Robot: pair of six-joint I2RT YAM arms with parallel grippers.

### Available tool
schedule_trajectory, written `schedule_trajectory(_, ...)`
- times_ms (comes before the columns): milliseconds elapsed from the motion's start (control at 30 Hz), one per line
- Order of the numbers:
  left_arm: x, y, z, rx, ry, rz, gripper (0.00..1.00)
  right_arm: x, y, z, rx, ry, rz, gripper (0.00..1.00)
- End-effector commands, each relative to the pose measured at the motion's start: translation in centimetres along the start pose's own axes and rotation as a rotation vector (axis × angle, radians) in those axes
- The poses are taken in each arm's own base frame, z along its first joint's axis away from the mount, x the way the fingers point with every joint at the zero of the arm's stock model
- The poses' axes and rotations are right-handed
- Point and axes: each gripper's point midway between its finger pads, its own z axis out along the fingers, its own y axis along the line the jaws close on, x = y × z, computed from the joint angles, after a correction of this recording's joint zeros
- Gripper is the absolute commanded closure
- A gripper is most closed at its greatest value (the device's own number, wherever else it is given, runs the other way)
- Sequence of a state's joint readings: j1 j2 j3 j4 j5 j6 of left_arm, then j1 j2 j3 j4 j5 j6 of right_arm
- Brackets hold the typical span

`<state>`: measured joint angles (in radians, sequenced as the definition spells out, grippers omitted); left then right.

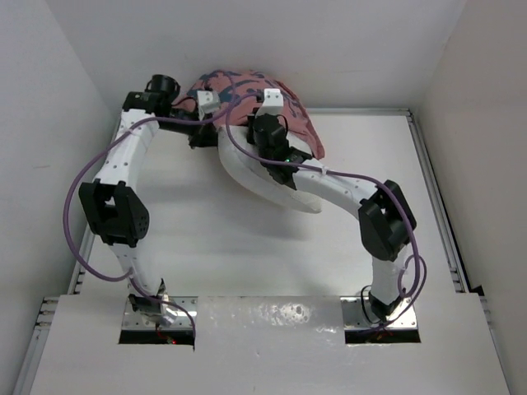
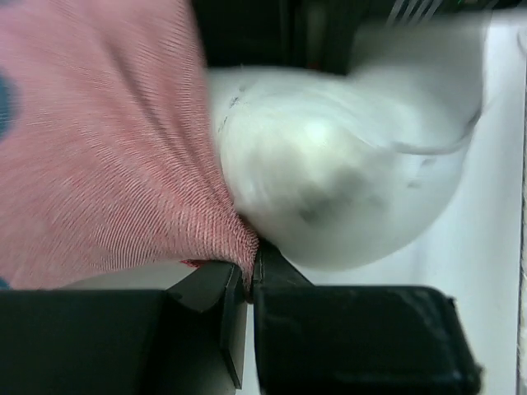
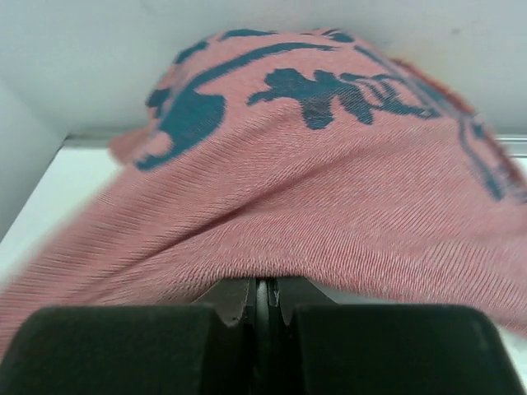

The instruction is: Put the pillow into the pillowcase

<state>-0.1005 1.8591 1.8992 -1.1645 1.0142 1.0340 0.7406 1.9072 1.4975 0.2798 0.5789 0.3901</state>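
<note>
The pillowcase (image 1: 239, 85) lies bunched at the back of the table (image 1: 206, 230), showing faded pink cloth with dark blue print. The white pillow (image 1: 265, 183) sticks out of it toward the front, partly under my right arm. My left gripper (image 1: 210, 132) is shut on the pillowcase's edge (image 2: 123, 164) at the left of the opening, with the pillow (image 2: 346, 173) right beside it. My right gripper (image 1: 262, 115) is shut on the pillowcase hem (image 3: 296, 189) at the top of the opening. The fingers (image 2: 280, 276) pinch the cloth tightly.
White walls enclose the table on the left, back (image 3: 247, 25) and right. Metal rails (image 1: 436, 206) run along the table's sides. Purple cables (image 1: 78, 197) loop off both arms. The arm bases (image 1: 156, 317) sit at the near edge.
</note>
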Motion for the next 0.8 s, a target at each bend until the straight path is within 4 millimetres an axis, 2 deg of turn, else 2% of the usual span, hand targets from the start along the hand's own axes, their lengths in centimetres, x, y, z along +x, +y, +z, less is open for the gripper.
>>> schedule_trajectory(0,-10.8,-7.5,-6.3,0.133,-0.334,0.017,1.0,1.7,-4.1,2.8,0.217,-0.033,-0.025,1.0)
schedule_trajectory(33,-11.0,-7.1,-6.8,0.081,-0.299,0.038,1.0,2.3,-3.6,3.0,0.192,-0.017,-0.027,1.0)
schedule_trajectory(67,-10.2,-6.5,-6.8,0.044,-0.256,0.03,1.0,2.5,-1.3,3.1,0.1,-0.004,-0.018,1.0)
schedule_trajectory(100,-8.4,-5.9,-6.3,0.023,-0.207,-0.011,1.0,2.7,0.2,3.1,0.044,0.008,-0.04,1.0)
schedule_trajectory(133,-5.7,-4.4,-6.0,-0.045,-0.102,-0.046,1.0,3.0,3.8,2.6,-0.093,0.039,-0.066,1.0)
schedule_trajectory(167,-3.4,-3.7,-5.7,-0.074,-0.032,-0.087,1.0,3.0,5.6,2.1,-0.165,0.055,-0.096,0.92)
schedule_trajectory(200,0.4,-3.4,-4.9,-0.073,0.048,-0.171,1.0,3.0,7.0,1.4,-0.234,0.074,-0.166,0.79)
schedule_trajectory(233,3.6,-2.8,-5.2,-0.116,0.151,-0.208,1.0,2.5,8.6,0.0,-0.302,0.109,-0.209,0.63)
schedule_trajectory(267,6.2,-2.2,-6.2,-0.142,0.191,-0.236,1.0,2.5,10.5,-1.4,-0.423,0.137,-0.231,0.3)
schedule_trajectory(300,9.1,-2.7,-6.2,-0.13,0.229,-0.299,1.0,2.1,11.1,-2.4,-0.481,0.155,-0.253,0.16)
schedule_trajectory(333,10.8,-2.4,-6.9,-0.151,0.264,-0.326,1.0,0.8,11.3,-4.2,-0.528,0.184,-0.263,0.03)
schedule_trajectory(367,12.5,-1.5,-8.1,-0.195,0.273,-0.373,1.0,0.0,11.7,-5.3,-0.573,0.196,-0.263,0.01)
schedule_trajectory(400,13.9,-1.1,-8.8,-0.226,0.304,-0.404,1.0,0.3,11.7,-6.8,-0.62,0.256,-0.277,0.01)
schedule_trajectory(433,14.8,-0.5,-9.6,-0.256,0.313,-0.428,1.0,-2.2,12.1,-8.4,-0.662,0.233,-0.277,0.01)
schedule_trajectory(467,16.3,0.7,-10.8,-0.323,0.342,-0.463,1.0,-2.9,12.2,-9.5,-0.694,0.235,-0.291,0.01)
schedule_trajectory(500,16.9,1.1,-11.2,-0.35,0.363,-0.475,1.0,-3.1,11.8,-10.8,-0.721,0.264,-0.31,0.01)
schedule_trajectory(533,17.4,1.6,-11.5,-0.37,0.378,-0.476,1.0,-4.6,11.1,-12.2,-0.737,0.248,-0.322,0.01)
schedule_trajectory(567,17.6,1.6,-11.6,-0.377,0.39,-0.472,1.0,-5.0,10.3,-12.7,-0.739,0.249,-0.331,0.01)
schedule_trajectory(600,17.6,1.6,-11.6,-0.379,0.393,-0.469,1.0,-4.3,7.8,-11.9,-0.703,0.29,-0.307,0.29)
schedule_trajectory(633,17.5,1.5,-11.6,-0.377,0.387,-0.47,1.0,-5.8,5.8,-11.7,-0.66,0.277,-0.253,0.65)
schedule_trajectory(667,17.4,1.4,-11.5,-0.371,0.381,-0.472,1.0,-5.0,1.5,-9.4,-0.537,0.319,-0.121,1.0)
schedule_trajectory(733,17.5,1.3,-11.5,-0.377,0.379,-0.486,0.95,-4.8,-2.8,-7.6,-0.422,0.332,-0.016,1.0)
schedule_trajectory(767,17.9,1.0,-11.3,-0.373,0.383,-0.503,0.92,-3.7,-4.6,-6.6,-0.367,0.361,0.045,0.99)
